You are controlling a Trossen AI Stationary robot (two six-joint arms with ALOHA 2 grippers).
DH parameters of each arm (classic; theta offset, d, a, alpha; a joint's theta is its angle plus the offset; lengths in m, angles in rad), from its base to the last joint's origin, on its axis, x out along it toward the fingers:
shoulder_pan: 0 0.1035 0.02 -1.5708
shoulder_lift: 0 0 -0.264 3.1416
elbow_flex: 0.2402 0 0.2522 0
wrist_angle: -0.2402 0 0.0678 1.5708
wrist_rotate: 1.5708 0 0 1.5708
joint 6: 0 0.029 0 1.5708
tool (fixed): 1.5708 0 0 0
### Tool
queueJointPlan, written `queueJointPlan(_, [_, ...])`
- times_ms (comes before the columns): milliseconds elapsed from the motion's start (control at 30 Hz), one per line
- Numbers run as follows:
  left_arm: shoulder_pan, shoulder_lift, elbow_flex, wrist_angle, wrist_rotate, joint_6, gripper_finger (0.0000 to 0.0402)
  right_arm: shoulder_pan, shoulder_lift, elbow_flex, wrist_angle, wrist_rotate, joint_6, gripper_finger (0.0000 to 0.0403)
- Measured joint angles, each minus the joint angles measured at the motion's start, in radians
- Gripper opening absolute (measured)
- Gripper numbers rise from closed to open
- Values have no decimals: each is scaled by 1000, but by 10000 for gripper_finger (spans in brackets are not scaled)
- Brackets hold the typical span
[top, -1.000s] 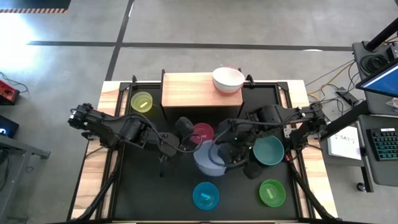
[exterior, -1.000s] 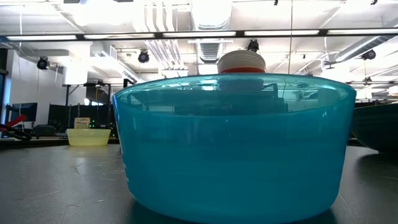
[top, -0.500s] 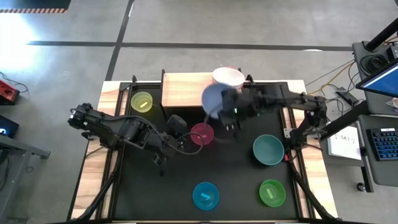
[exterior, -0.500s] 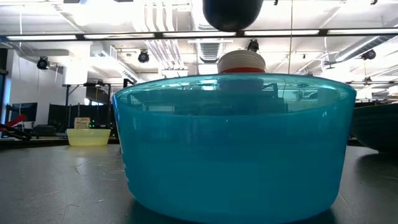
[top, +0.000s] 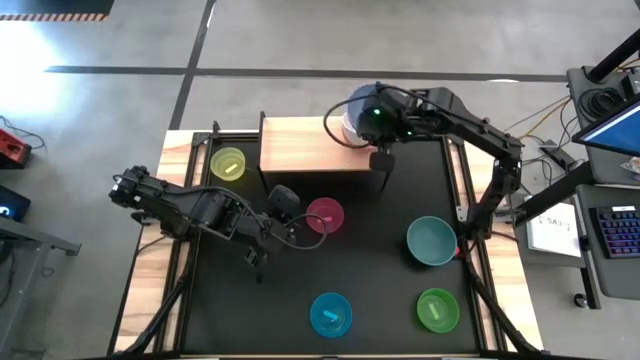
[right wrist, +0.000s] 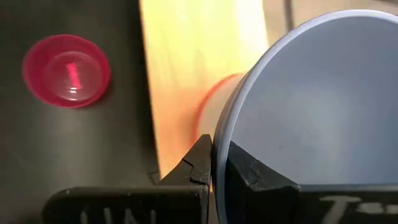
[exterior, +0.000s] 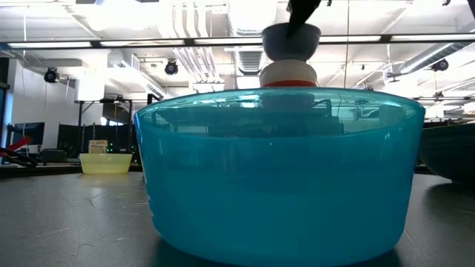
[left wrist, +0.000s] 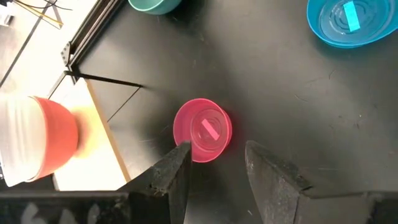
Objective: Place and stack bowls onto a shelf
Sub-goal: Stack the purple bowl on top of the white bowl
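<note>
Nearest you, the bright blue bowl [top: 331, 314] and green bowl [top: 437, 309] sit on the black desk [top: 380, 260], with the teal bowl [top: 432, 240] farther in. Your left claw [left wrist: 214, 163] hovers spread just beside the magenta bowl [top: 325, 215], gripping nothing. Beyond, the yellow-green bowl [top: 228, 162] sits beside the shelf [top: 300, 145]. Farthest, your right claw [right wrist: 214, 163] pinches the lavender-blue bowl [right wrist: 311, 106] by its rim, held above the white bowl [exterior: 288, 71] nested in the red bowl [left wrist: 59, 134] on the shelf's right end.
</note>
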Motion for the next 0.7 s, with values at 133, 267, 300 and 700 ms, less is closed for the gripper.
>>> queueJointPlan(133, [0, 0, 0, -1, 0, 0, 134, -2, 6, -8, 0, -55, -8, 8])
queueJointPlan(267, [0, 0, 0, -3, 0, 0, 134, -3, 11, -13, 0, -55, -13, 8])
queueJointPlan(300, [0, 0, 0, -3, 0, 0, 134, -3, 11, -13, 0, -55, -14, 8])
queueJointPlan(700, [0, 0, 0, -3, 0, 0, 134, -10, 16, -62, 8, -55, -27, 8])
